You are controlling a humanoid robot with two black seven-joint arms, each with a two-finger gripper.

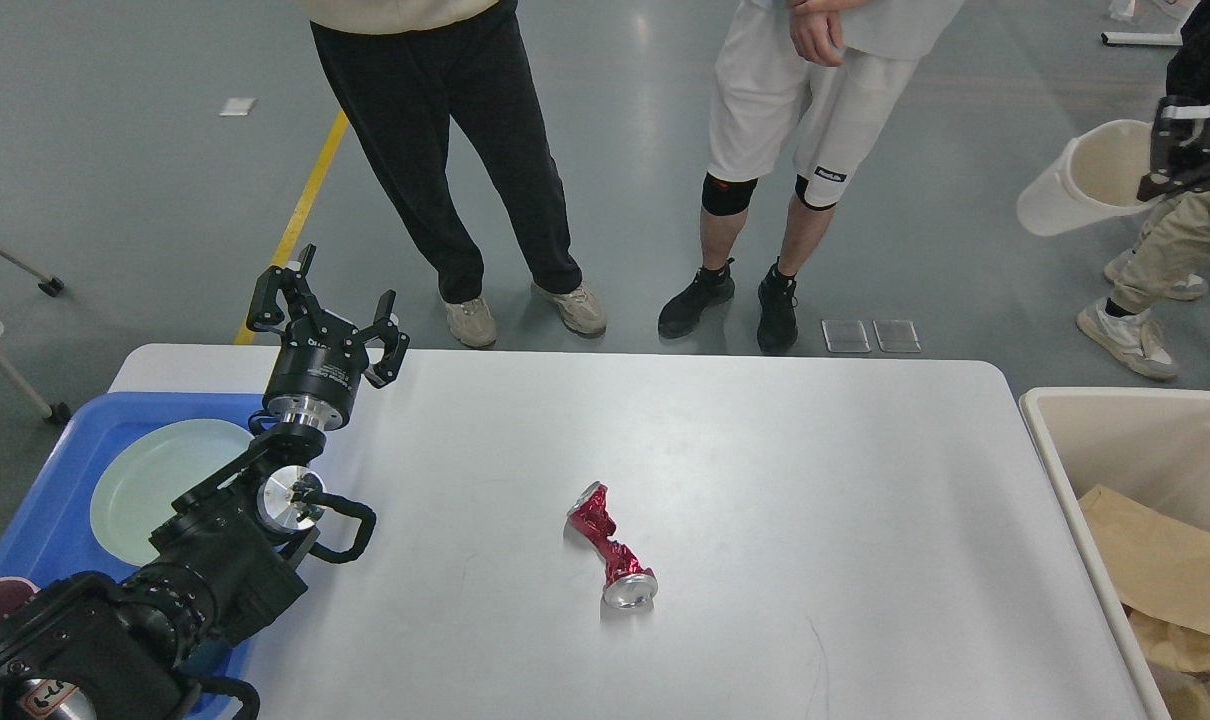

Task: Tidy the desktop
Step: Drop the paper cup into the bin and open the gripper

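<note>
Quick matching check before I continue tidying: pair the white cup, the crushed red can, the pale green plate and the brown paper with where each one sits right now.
Things:
1. white cup
2. crushed red can
3. pale green plate
4. brown paper

Places:
A. inside the beige bin
B. lying on the desktop
C. held in the air by the right gripper, off past the table's far right corner
D. in the blue tray

Pairs: 1-C, 2-B, 3-D, 4-A
</note>
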